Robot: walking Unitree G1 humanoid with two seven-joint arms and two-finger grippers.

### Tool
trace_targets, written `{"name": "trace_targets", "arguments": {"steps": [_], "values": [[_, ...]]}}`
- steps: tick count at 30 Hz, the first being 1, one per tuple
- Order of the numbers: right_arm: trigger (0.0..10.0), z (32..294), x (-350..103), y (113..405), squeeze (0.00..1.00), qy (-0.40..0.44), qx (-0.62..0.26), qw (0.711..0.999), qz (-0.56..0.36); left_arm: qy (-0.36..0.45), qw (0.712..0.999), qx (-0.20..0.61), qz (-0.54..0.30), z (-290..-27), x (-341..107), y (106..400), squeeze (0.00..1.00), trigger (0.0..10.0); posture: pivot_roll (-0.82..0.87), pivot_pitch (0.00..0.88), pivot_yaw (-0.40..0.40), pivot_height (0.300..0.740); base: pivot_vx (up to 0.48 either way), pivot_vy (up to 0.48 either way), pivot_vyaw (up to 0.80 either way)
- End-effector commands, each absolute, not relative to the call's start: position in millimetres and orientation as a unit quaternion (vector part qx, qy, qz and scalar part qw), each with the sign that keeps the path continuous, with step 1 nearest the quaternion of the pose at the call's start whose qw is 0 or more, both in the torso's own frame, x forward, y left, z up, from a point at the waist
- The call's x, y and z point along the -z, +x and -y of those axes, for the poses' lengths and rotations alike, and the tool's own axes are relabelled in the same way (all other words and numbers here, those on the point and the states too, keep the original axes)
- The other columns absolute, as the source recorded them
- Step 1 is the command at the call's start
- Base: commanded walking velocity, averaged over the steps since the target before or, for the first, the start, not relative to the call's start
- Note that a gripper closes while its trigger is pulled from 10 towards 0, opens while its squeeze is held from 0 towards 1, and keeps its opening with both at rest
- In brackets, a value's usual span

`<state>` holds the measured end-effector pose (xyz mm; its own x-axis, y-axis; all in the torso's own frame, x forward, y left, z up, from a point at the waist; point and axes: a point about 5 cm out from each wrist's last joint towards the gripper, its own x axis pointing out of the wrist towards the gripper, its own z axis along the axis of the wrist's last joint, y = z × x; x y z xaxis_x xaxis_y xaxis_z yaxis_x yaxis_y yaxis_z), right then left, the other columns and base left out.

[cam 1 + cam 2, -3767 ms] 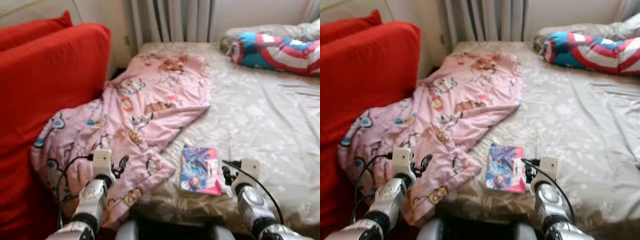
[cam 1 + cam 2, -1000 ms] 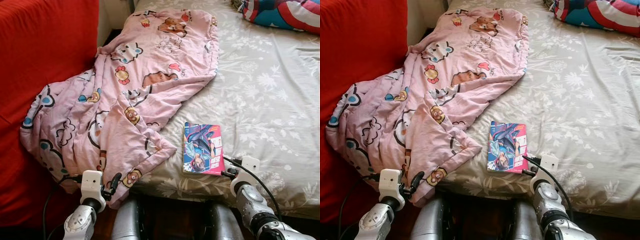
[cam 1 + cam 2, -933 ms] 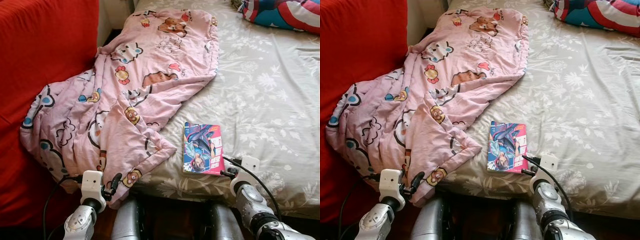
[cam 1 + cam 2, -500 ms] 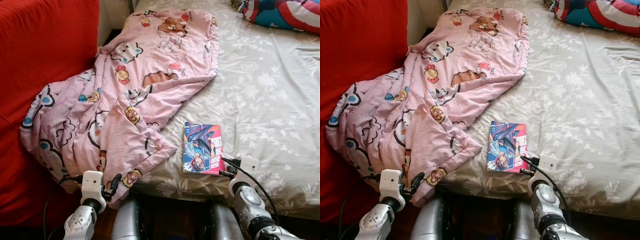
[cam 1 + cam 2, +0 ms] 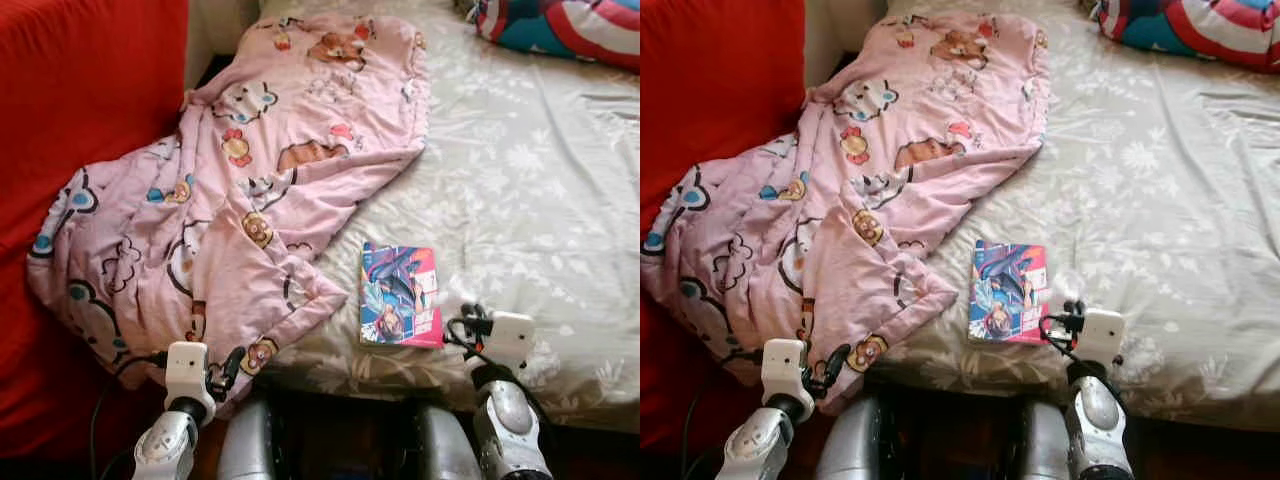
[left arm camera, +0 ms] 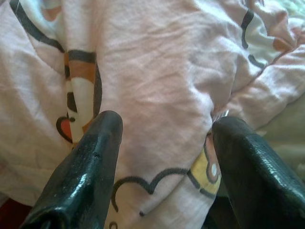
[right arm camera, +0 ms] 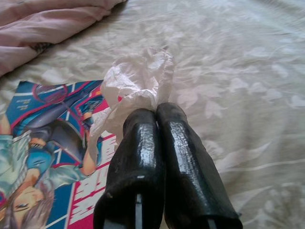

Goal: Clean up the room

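- Right wrist view: the right gripper (image 7: 157,112) has its 2 black fingers (image 7: 136,157) pressed tight together w/ a crumpled white tissue (image 7: 136,83) pinched at the tips.
- The tissue sticks up past the fingertips, over the edge of a bright comic book (image 7: 45,157) and the bed sheet (image 7: 248,86).
- Left eye view: the comic book (image 5: 400,295) lies flat on the bed, near the front edge, just beside the right gripper (image 5: 468,325).
- The bed (image 5: 540,190) has a beige sheet w/ pale flowers on it.
- A pink blanket (image 5: 250,190) w/ cartoon animals lies across the left part of the bed. One end hangs off the bed's front corner, next to a big red sofa (image 5: 80,110).
- The blanket's folded corner is near the book, but I can't tell if they touch.
- A red, white & blue pillow (image 5: 560,25) sits at the far right corner of the bed, well apart from the book.
- Left wrist view: the left gripper (image 6: 164,126) has its fingers (image 6: 88,167) spread wide, w/ the pink blanket (image 6: 157,71) right in front, between them. Nothing is held.
- Left eye view: the left gripper (image 5: 228,365) is low down by the hanging edge of the blanket.
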<state>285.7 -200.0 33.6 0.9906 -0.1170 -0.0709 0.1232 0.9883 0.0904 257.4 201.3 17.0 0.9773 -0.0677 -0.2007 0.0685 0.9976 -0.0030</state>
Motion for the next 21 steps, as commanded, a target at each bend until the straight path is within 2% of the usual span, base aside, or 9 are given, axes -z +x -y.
{"name": "trace_targets", "arguments": {"steps": [1,14,18,21], "values": [[10.0,199.3,-24.5,281.1,0.00,0.038,0.056,0.996,-0.060,-0.005,0.992,0.023,-0.121,-205.5,-8.0,250.6,0.00,10.0,0.06,0.166,0.028,0.639,0.000,0.000,0.00],[10.0,207.6,12.9,257.4,0.00,0.021,0.065,0.982,-0.174,-0.016,0.984,0.008,-0.178,-210.5,8.7,253.1,0.00,10.0,0.05,0.099,0.020,0.709,0.000,0.000,0.00],[10.0,212.7,22.8,251.2,0.00,0.023,0.075,0.974,-0.214,-0.010,0.978,0.010,-0.210,-206.6,16.6,254.2,0.00,10.0,0.05,0.051,0.009,0.739,0.000,0.000,0.00],[10.0,215.9,32.1,243.4,0.00,0.027,0.085,0.964,-0.250,-0.011,0.971,0.006,-0.237,-204.6,23.3,252.8,0.00,10.0,0.06,0.006,0.003,0.740,0.000,0.000,0.00]]}}
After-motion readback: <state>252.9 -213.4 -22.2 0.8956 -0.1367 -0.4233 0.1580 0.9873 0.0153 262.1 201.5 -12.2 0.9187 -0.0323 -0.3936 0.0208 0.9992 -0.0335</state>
